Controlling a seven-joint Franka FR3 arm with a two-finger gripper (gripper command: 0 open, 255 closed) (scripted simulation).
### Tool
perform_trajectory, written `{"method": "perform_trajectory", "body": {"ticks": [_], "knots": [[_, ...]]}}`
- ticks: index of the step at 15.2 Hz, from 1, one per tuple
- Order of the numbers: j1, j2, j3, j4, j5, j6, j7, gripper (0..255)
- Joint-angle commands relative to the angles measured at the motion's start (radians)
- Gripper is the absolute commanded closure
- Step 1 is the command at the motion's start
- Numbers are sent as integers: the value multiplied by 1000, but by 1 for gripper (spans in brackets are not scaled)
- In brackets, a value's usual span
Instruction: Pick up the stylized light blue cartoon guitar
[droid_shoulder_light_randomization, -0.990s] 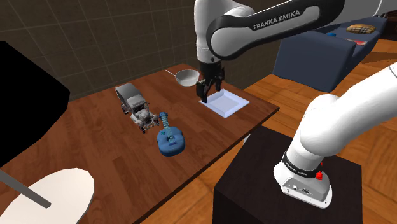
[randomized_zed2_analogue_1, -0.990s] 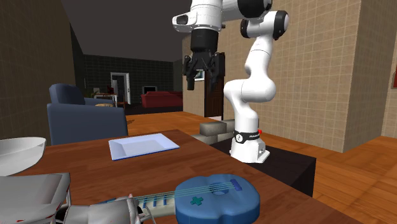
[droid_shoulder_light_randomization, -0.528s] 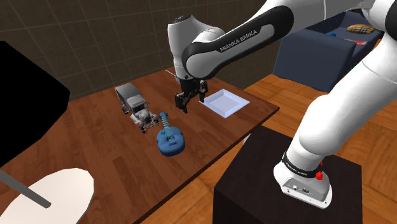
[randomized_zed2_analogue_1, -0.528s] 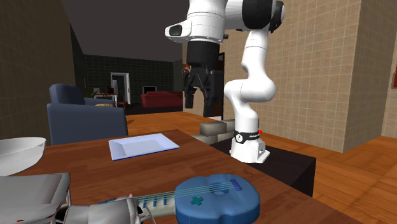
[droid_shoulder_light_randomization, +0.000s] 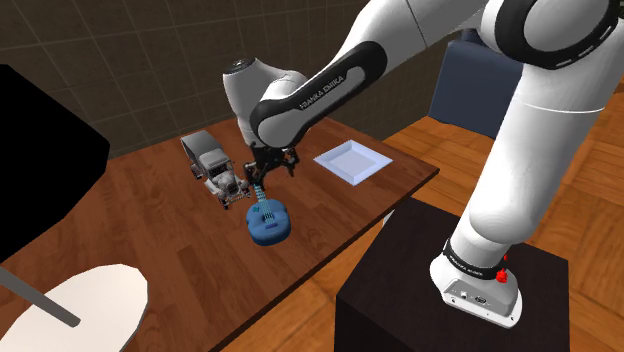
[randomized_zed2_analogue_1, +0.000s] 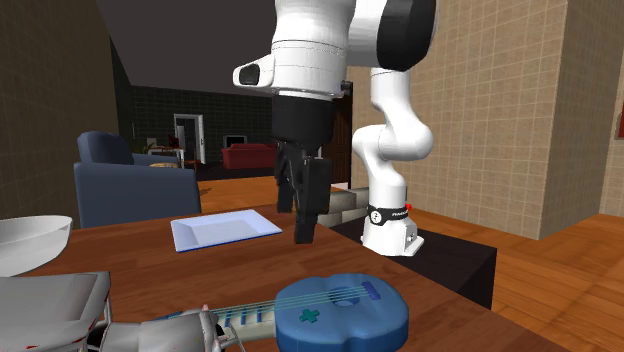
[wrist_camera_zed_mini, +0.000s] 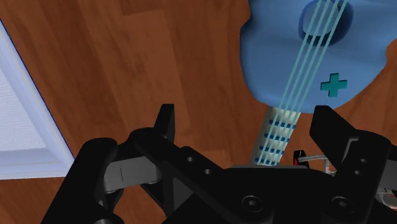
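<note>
The blue guitar (droid_shoulder_light_randomization: 268, 222) lies flat on the wooden tabletop (droid_shoulder_light_randomization: 140, 225) beside a grey toy car (droid_shoulder_light_randomization: 213, 166); the tool (droid_shoulder_light_randomization: 268, 172) hangs over its neck, fingers (wrist_camera_zed_mini: 167, 124) spread, gripping nothing

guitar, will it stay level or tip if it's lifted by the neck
The guitar looks solid and one-piece, so probably stiff. Its body is much bulkier than the thin neck, so held by the neck it would likely droop body-down.
</note>
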Motion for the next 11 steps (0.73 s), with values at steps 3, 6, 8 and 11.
{"method": "perform_trajectory", "body": {"ticks": [3, 6, 8, 11], "knots": [[34, 193, -10, 156, -102, -2, 176, 0], [60, 283, -30, 232, -141, -3, 245, 0], [63, 298, -35, 224, -150, 18, 253, 0], [67, 321, -41, 213, -165, 48, 266, 0]]}}
